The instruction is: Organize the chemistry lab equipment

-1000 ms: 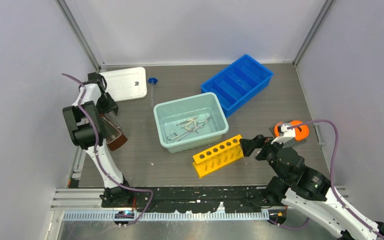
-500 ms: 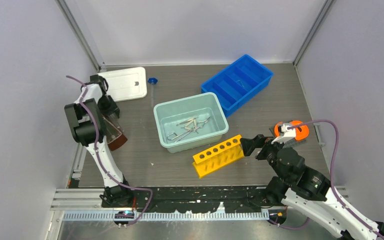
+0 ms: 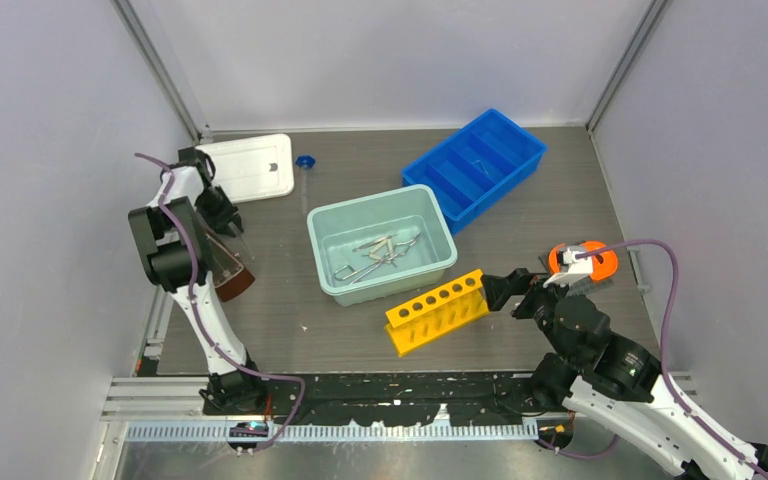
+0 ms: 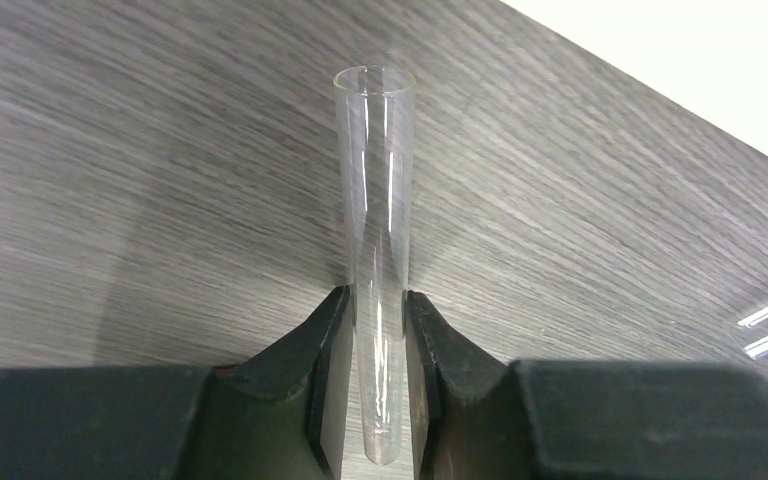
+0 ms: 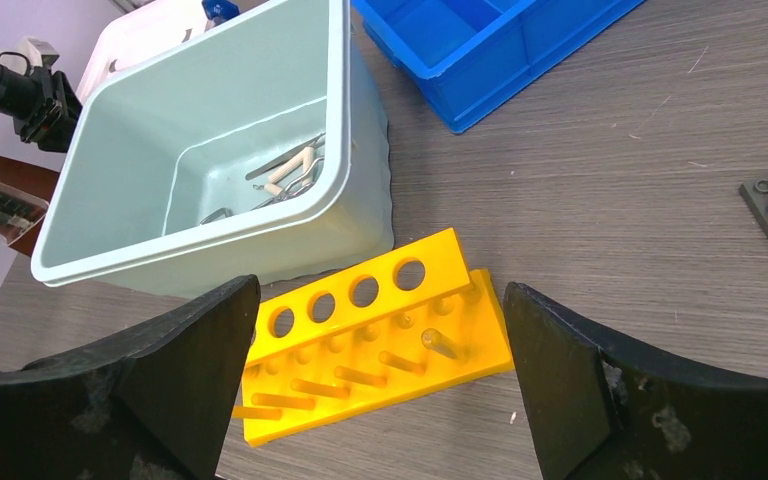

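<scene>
A slim clear tube (image 4: 375,200) without a cap lies against the grey wood table. Its round end sits between my left gripper's (image 4: 378,300) black fingers, which press both its sides, and its open mouth points away. In the top view my left gripper (image 3: 222,215) is low at the far left, near the white lid. A small blue cap (image 3: 305,161) rests beside that lid. Silvery metal tools (image 3: 375,255) lie in the pale teal tub (image 3: 332,268), also seen from the right wrist (image 5: 285,180). My right gripper (image 5: 380,300) hangs open over the yellow tube rack (image 5: 380,340), holding nothing.
The yellow rack (image 3: 437,311) lies in front of the teal tub. A blue divided tray (image 3: 438,196) stands at the back right. The white lid (image 3: 250,167) is at the back left. An orange round object (image 3: 582,260) sits on a dark plate at the right.
My left gripper's jaws have closed in onto the clear tube, and the left wrist has shifted slightly. The right arm has not moved.
</scene>
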Robot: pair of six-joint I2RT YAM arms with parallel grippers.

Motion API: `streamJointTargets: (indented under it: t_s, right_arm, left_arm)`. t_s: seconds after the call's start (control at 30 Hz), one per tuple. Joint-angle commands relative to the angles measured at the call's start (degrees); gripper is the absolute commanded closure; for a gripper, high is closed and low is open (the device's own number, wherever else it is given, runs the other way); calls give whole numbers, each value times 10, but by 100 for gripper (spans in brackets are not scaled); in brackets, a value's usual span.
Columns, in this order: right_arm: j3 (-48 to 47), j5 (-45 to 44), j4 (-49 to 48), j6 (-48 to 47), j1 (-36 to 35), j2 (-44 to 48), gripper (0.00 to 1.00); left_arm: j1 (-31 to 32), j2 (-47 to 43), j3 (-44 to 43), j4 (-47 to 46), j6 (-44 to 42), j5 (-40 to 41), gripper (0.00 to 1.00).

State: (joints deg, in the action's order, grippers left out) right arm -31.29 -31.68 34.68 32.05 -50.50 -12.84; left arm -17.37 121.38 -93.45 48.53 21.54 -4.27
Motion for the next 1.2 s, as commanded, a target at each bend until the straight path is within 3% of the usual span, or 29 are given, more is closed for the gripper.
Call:
streamJointTargets:
  t_s: [0.0, 0.4, 0.8, 0.97, 1.17]
  right_arm:
    - [-5, -14, -27, -6, -1, -2, 1]
    - [-26, -6, -30, 1, -1, -20, 0]
    - [-49, 9, -47, 31, -1, -64, 0]
    - [-85, 25, -55, 26, -1, -105, 0]
    - [-138, 42, -63, 38, -1, -149, 0]
  left_arm:
    - [-2, -14, -24, -9, -10, -37, 76]
    - [-1, -90, 1, -9, -2, -59, 78]
    - [15, -240, 37, -17, 0, -98, 78]
    - [51, -322, 70, -47, -5, -137, 78]
    - [137, -404, 121, -99, -21, -216, 79]
